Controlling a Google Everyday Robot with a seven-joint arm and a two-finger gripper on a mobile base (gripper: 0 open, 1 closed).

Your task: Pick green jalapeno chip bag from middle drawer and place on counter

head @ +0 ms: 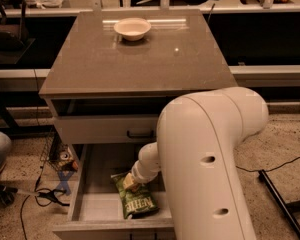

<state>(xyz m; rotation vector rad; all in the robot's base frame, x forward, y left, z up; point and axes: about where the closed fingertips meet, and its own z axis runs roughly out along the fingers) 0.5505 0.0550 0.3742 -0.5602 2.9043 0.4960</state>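
The green jalapeno chip bag (135, 199) lies flat on the floor of the open middle drawer (97, 206), near its front middle. My gripper (130, 185) reaches down into the drawer and sits on the bag's upper end, touching it. My white arm (205, 159) fills the right foreground and hides the drawer's right part. The counter (135, 59) is the grey-brown slab on top of the cabinet.
A white bowl (132, 28) stands at the back middle of the counter. The grey drawer front with a black handle (140, 133) is above the open drawer. Cables (45, 196) and a metal rack lie on the floor to the left.
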